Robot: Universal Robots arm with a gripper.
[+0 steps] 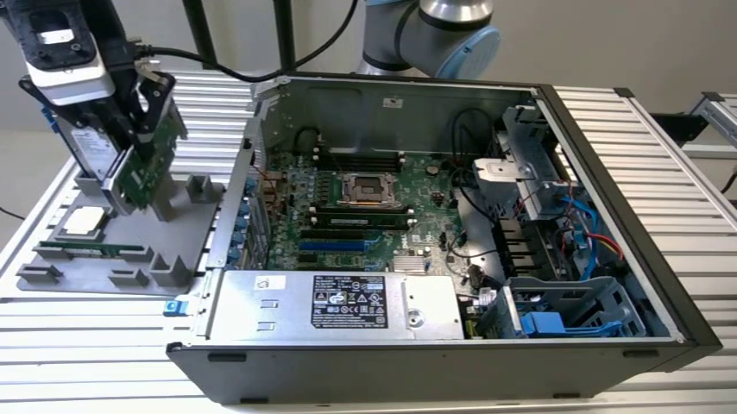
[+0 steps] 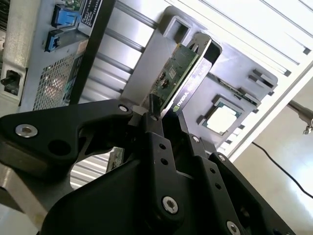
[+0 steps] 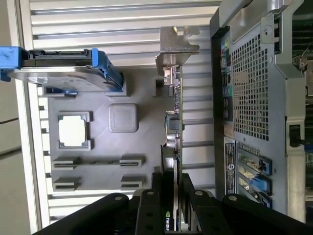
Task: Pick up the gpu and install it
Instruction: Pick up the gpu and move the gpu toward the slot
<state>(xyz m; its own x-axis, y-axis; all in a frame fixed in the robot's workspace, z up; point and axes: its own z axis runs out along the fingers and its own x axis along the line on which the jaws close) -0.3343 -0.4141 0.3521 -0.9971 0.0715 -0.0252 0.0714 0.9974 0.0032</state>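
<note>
The gpu (image 1: 148, 168), a green card with a silver end bracket (image 3: 177, 45), stands upright on edge over the grey parts tray (image 1: 173, 228) at the exterior view's left. My gripper (image 1: 143, 121) comes down on it from above and is shut on the card's upper edge. In both wrist views the black fingers (image 2: 155, 128) clamp the card (image 2: 177, 78) from either side, and the board (image 3: 174, 122) runs edge-on away from my gripper (image 3: 171, 182). Whether its lower edge still sits in the tray's slot I cannot tell.
A silver hard drive with blue rails (image 3: 58, 73) stands in the tray just beside the card. A processor chip (image 3: 73, 130) and a memory stick (image 1: 98, 250) lie in the tray. The open computer case (image 1: 645, 285) with its motherboard (image 1: 357, 207) lies to the exterior view's right.
</note>
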